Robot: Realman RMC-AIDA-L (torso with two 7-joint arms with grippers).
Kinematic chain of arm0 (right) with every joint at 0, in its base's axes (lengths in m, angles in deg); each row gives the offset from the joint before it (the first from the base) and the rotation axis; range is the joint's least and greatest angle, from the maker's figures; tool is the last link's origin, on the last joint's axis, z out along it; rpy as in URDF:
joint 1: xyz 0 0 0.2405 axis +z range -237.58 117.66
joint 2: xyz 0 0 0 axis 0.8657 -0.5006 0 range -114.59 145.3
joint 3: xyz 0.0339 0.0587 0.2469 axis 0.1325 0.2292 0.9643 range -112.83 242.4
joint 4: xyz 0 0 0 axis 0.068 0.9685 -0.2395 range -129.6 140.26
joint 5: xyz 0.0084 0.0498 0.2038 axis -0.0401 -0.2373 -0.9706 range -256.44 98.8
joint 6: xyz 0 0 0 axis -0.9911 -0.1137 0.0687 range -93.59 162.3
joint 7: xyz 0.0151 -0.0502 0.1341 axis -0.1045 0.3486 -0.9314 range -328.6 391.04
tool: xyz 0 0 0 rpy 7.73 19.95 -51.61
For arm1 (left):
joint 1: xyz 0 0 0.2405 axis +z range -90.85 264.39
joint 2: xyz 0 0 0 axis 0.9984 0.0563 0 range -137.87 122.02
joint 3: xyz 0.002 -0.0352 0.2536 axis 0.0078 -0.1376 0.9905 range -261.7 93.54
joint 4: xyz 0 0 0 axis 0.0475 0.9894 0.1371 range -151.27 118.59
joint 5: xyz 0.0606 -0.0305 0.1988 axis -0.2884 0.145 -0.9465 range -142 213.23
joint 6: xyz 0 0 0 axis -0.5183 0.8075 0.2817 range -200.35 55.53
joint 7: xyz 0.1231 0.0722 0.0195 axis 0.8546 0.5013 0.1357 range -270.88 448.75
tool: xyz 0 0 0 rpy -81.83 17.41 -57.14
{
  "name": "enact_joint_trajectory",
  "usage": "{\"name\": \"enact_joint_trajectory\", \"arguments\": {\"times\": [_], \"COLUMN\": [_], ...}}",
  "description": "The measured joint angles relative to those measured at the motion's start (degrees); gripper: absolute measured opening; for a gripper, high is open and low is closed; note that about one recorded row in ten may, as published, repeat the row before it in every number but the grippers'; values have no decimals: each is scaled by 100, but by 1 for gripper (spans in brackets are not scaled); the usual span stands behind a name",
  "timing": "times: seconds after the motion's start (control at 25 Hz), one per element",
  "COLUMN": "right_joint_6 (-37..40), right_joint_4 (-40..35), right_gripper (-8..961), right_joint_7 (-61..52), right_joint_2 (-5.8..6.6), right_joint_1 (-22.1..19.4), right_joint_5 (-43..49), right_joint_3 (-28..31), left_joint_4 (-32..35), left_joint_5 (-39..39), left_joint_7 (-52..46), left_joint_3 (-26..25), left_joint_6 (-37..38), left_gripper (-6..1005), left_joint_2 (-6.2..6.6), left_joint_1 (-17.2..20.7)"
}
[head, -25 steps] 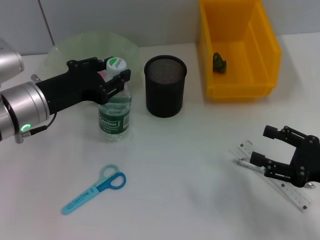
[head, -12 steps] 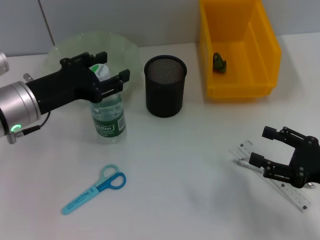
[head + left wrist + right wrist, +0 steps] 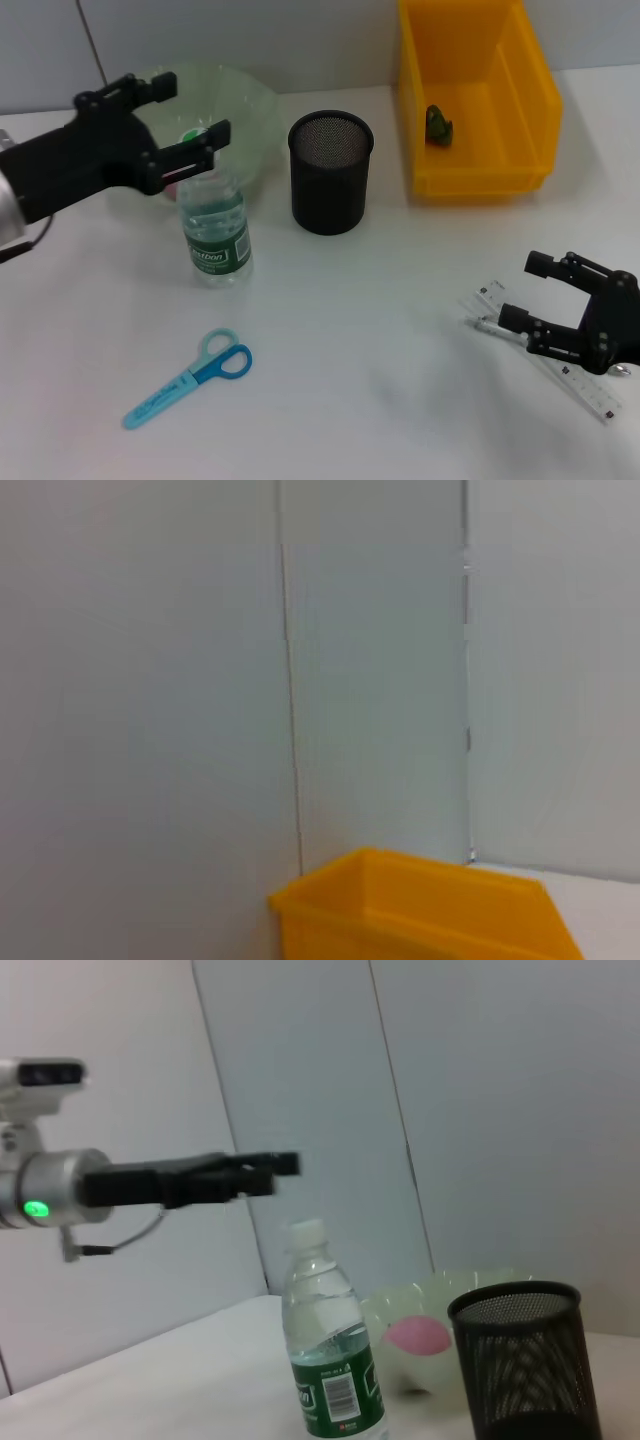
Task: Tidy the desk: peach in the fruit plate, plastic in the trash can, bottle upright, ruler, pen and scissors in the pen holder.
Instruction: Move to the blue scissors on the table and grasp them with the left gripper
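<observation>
The water bottle (image 3: 215,230) stands upright on the table, free of any grip; it also shows as the bottle (image 3: 325,1345). My left gripper (image 3: 193,110) hangs open above and slightly behind its cap. The pink peach (image 3: 418,1335) lies in the green fruit plate (image 3: 250,100). The black mesh pen holder (image 3: 331,170) stands right of the bottle. Blue scissors (image 3: 185,378) lie at the front left. My right gripper (image 3: 522,291) rests open over the ruler (image 3: 585,390) and pen (image 3: 492,327). A green plastic scrap (image 3: 438,123) lies in the yellow trash can (image 3: 480,170).
The yellow trash can (image 3: 420,905) fills the back right of the table. The pen holder (image 3: 520,1360) stands between the bottle and the bin. Bare white table lies between the scissors and the ruler.
My left gripper opened, let go of the bottle's neck and drew up and back to the left. The bottle now stands alone. The right arm stayed still.
</observation>
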Motion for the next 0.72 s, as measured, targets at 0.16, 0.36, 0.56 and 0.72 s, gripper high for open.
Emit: {"name": "enact_joint_trajectory", "arguments": {"times": [0.16, 0.36, 0.56, 0.72], "right_joint_6": [24, -2, -13, -12], "right_joint_4": [-18, -17, -21, -27], "right_gripper": [834, 834, 834, 834], "right_joint_7": [0, 53, 87, 89], "right_joint_2": [0, 1, -4, -6], "right_joint_1": [0, -3, 15, 57], "right_joint_5": [-32, -46, -49, -52], "right_joint_3": [31, 32, 33, 39], "left_joint_4": [688, 1238, 1338, 1354], "left_joint_5": [-19, -163, -644, -1196], "left_joint_7": [126, 35, -234, -528], "left_joint_3": [-57, -75, -83, 46], "left_joint_6": [562, 1089, 1248, 1244], "left_gripper": [815, 815, 815, 814], "left_joint_2": [2, 14, 12, -16], "left_joint_1": [593, 1169, 1241, 1195]}}
